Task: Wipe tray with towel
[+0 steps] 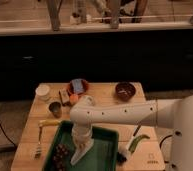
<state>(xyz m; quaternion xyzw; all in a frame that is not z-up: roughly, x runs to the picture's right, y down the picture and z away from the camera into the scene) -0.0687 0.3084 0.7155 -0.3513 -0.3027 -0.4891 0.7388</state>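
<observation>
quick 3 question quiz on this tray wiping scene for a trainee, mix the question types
1. True or false: the towel lies inside the dark-green tray.
2. Where is the gripper? A) over the tray, at the towel's top end B) beside the white cup C) at the reddish-brown bowl
3. Fill in: the dark clustered item in the tray sits to the ____ of the towel in the camera view.

Key: 1 true. 2 A. 3 left.
</observation>
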